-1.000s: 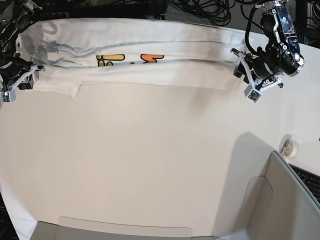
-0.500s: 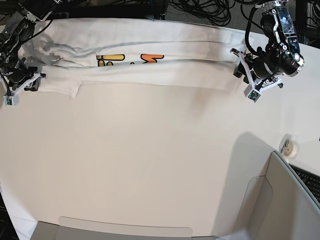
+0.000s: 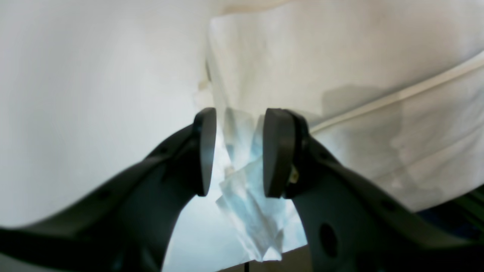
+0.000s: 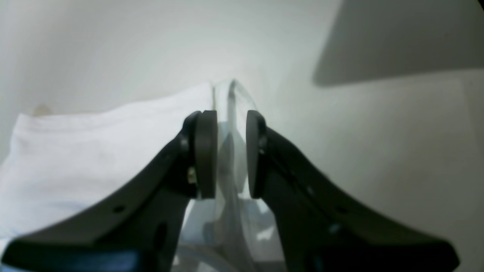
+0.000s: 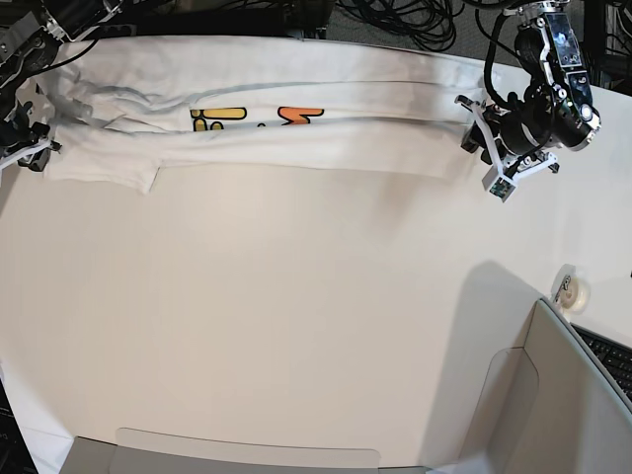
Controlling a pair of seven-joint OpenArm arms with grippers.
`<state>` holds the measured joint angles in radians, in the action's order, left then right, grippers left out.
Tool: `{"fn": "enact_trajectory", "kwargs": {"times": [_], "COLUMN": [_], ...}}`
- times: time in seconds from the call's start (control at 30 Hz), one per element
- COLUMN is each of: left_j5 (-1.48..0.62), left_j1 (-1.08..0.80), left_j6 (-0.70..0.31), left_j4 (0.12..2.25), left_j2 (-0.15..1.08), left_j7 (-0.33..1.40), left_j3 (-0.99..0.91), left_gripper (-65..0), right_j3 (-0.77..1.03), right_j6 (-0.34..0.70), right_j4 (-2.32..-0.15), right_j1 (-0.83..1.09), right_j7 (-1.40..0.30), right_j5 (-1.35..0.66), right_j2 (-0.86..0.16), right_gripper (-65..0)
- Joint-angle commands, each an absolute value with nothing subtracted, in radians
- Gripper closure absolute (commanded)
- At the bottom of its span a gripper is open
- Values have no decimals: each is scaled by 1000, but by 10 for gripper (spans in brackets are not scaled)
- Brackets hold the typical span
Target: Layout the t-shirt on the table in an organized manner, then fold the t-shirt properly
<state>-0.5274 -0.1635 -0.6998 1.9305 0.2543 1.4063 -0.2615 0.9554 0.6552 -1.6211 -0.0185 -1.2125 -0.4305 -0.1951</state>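
My left gripper (image 3: 236,151) is part open and empty above the shirt (image 3: 340,56), at the hem end on the table's (image 5: 296,316) far right in the base view. My right gripper (image 4: 230,155) is part open and empty above the cloth at the opposite end, far left. Between them the shirt lies as a long folded band along the far edge, yellow and orange lettering showing near its middle.
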Motion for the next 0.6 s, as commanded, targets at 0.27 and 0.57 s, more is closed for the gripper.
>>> {"fn": "enact_trajectory", "kwargs": {"times": [0.27,0.57], "left_j5": [-533,-533], "left_j1": [-157,-159], "left_j6": [-698,-698], "left_j4": [1945,1945], "left_j2": [263,263], "left_j7": [1396,1396], "left_j3": [-263,-263], "left_gripper": [-211,-211], "right_j3": [960,964], "right_j6": [653,653], "right_j4": [-1633,-1632], "right_j1": [-51,-51], "right_j7": [-1193,-1198], "right_j5": [-446,-484], "right_j2": [-166,-157], "right_gripper": [-137,-180]}}
